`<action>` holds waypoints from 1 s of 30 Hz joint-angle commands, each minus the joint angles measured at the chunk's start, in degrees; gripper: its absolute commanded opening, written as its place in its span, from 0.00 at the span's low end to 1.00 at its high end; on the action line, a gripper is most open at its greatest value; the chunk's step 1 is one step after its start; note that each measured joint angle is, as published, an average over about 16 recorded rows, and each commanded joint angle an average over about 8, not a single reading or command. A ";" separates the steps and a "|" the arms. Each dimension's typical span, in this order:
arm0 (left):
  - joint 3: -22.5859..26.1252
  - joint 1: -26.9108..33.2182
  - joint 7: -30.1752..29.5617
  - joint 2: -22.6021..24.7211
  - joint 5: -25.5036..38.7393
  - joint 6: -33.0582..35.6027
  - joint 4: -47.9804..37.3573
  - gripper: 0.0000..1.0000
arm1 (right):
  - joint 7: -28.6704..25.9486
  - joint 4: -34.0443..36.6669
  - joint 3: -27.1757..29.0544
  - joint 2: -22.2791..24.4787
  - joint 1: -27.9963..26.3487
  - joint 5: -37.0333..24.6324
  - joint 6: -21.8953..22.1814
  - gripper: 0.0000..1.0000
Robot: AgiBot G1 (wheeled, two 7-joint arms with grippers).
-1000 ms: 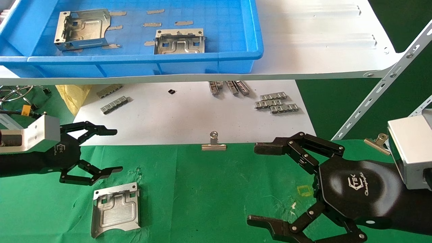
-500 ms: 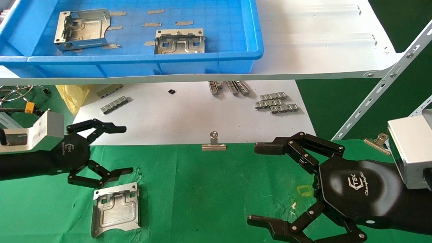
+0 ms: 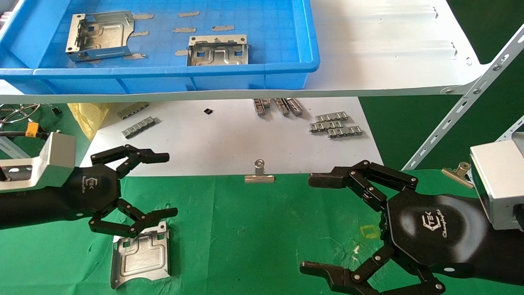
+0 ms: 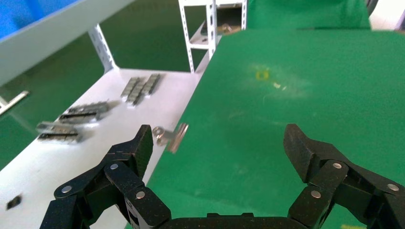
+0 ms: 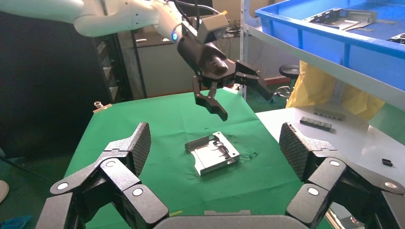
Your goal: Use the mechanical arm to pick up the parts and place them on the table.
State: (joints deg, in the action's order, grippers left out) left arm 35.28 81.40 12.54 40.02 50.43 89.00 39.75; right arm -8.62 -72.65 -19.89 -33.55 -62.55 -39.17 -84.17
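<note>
one part [image 3: 140, 254] lies on the green worktop [image 3: 262, 229]; two more [image 3: 100, 35] wait in the blue tray [image 3: 311, 49]. left end effector [image 3: 168, 184], fingers apart and empty, hovers above it; right end effector [image 3: 305, 223] idles, fingers spread.

Table [image 3: 254, 229]: wrinkled matt green cloth, scuffed, held by a shiny metal clip [image 3: 259, 174]. Part [image 3: 141, 254] on it: bare silvery sheet metal, embossed, dull sheen; two like it lie in a smooth blue plastic tray [image 3: 254, 78] on a white shelf [image 3: 389, 49]. Left gripper [image 3: 163, 184] and right gripper [image 3: 311, 223]: glossy black palms, matt black fingers, smooth white wrists; ridged grey strips [image 3: 335, 125] lie on a matt white sheet [image 3: 229, 139]
</note>
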 commanded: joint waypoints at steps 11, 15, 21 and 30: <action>-6.83 -7.04 -8.26 -1.77 -3.04 -1.17 12.00 1.00 | 0.00 0.00 -0.01 0.00 0.00 0.01 0.00 1.00; -9.12 -9.39 -11.03 -2.37 -4.06 -1.56 16.02 1.00 | 0.01 0.00 -0.01 0.01 0.00 0.01 0.01 1.00; -12.56 -12.93 -15.18 -3.26 -5.58 -2.15 22.05 1.00 | 0.01 0.00 -0.02 0.01 0.00 0.01 0.01 1.00; -17.63 -18.16 -21.32 -4.57 -7.84 -3.02 30.96 1.00 | 0.01 0.00 -0.03 0.01 -0.01 0.02 0.01 1.00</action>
State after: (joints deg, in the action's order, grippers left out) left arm 17.89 63.50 -8.43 35.51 42.69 86.04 70.30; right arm -8.61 -72.65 -19.92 -33.54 -62.55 -39.15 -84.15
